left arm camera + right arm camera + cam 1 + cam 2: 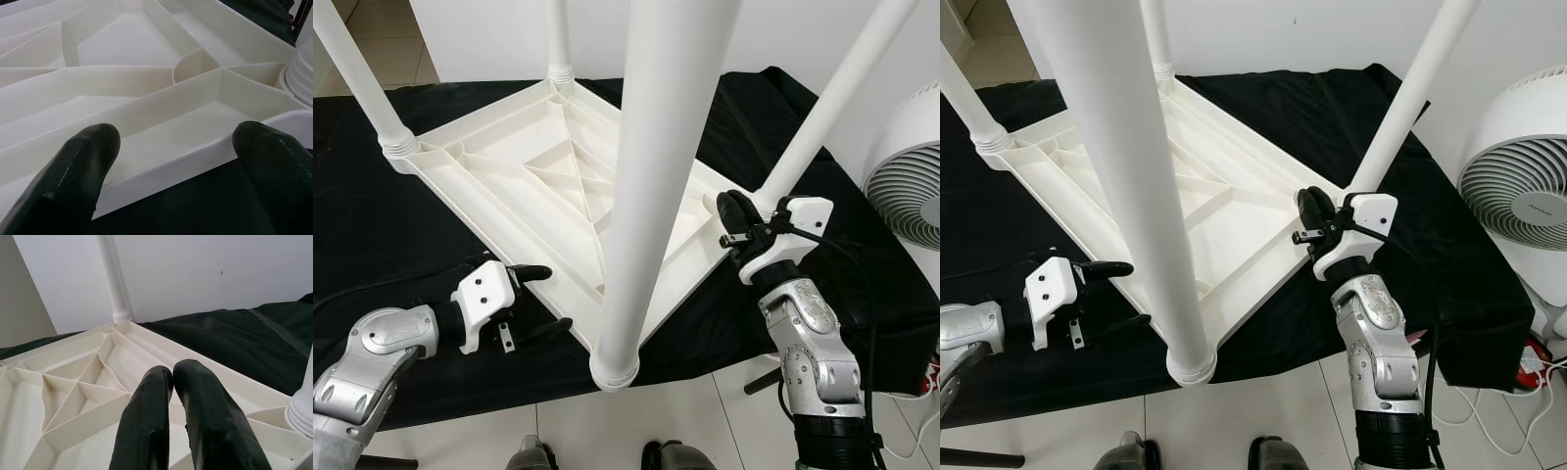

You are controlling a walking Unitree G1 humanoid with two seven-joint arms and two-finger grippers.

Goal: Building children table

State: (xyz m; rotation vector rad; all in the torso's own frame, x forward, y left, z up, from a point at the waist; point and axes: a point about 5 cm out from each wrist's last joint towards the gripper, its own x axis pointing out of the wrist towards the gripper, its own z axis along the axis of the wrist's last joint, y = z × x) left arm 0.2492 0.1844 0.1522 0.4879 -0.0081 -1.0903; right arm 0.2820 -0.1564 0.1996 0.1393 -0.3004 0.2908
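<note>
Bright, even indoor light; all 4 views are sharp. The white tabletop [558,186] shows soft shadows between its ribs. The near leg [651,186] looms large. Black fingertips [78,171] blur slightly up close.

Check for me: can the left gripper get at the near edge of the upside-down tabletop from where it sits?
Probably yes. The left gripper is open, facing the tabletop edge, its fingers spread at the rim, one fingertip over the tabletop, with nothing between them.
</note>
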